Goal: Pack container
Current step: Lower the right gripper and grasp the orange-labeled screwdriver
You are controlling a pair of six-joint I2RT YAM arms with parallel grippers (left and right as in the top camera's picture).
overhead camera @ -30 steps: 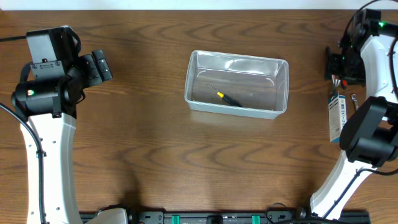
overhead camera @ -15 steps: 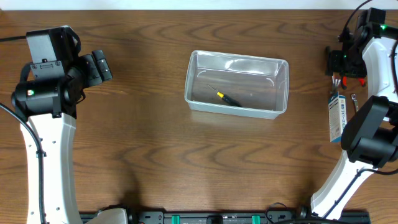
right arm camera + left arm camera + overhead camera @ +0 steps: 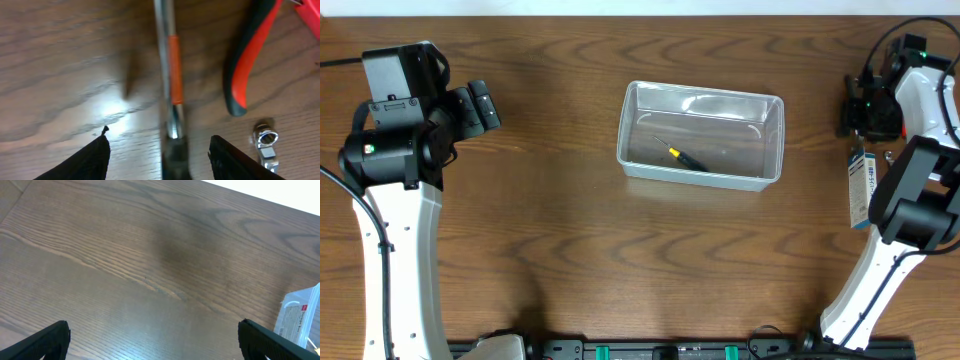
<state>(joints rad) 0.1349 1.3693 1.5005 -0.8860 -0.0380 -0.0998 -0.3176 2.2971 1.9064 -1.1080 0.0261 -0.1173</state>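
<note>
The clear plastic container [image 3: 702, 179] stands at the table's middle; its corner shows at the right edge of the left wrist view [image 3: 300, 320]. A small black and yellow screwdriver [image 3: 684, 156] lies inside it. My left gripper [image 3: 480, 106] is open and empty, far left of the container, over bare wood [image 3: 155, 340]. My right gripper [image 3: 854, 110] is at the far right, open [image 3: 160, 160], its fingers on either side of a metal tool with an orange band [image 3: 170, 75] lying on the table.
Red and black pliers [image 3: 247, 60] and a small metal socket [image 3: 265, 142] lie just right of the banded tool. A blue and white carded package [image 3: 860, 186] lies below the right gripper, close to the right table edge.
The right arm's wrist has shifted slightly left and toward the tools at the right edge. The left arm and the container have not moved.
</note>
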